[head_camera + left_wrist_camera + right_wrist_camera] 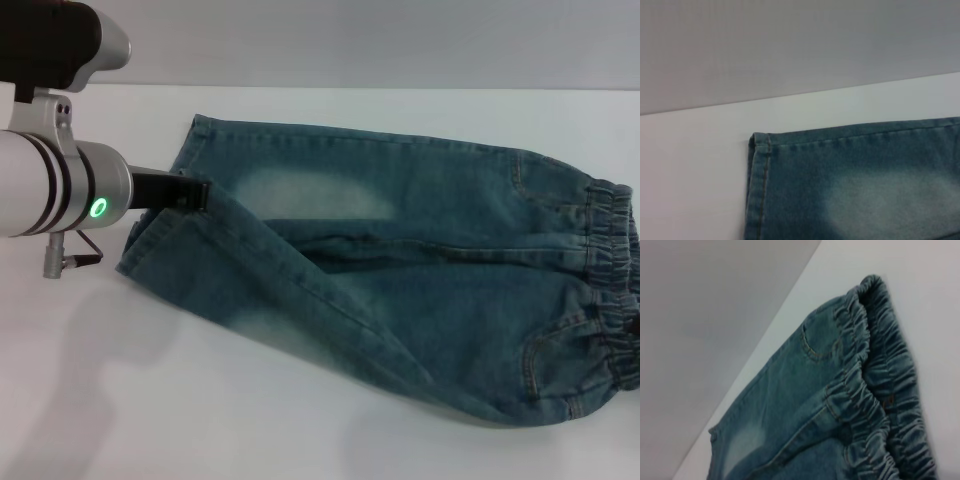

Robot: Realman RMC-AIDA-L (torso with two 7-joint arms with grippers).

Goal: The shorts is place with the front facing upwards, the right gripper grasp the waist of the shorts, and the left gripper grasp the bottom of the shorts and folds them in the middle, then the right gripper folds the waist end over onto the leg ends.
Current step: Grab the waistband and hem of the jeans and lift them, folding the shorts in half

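- Head view: I see the shorts (400,260) across the desk (200,420), waist (615,290) toward its right edge; the left gripper (190,193) touches the leg ends (165,215), fingers' state unclear.
- Left wrist view: one hem corner (757,145) near the desk's far edge.
- Right wrist view: puckered waistband, a pocket and a leg down to its hem; right gripper unseen.

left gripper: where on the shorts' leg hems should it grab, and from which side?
Probably the gap where the two leg hems meet, coming in from the robot's left, off the table. The hems face that way, one lifted and bent, and the left gripper already sits at that edge. One pinch there may catch both legs.
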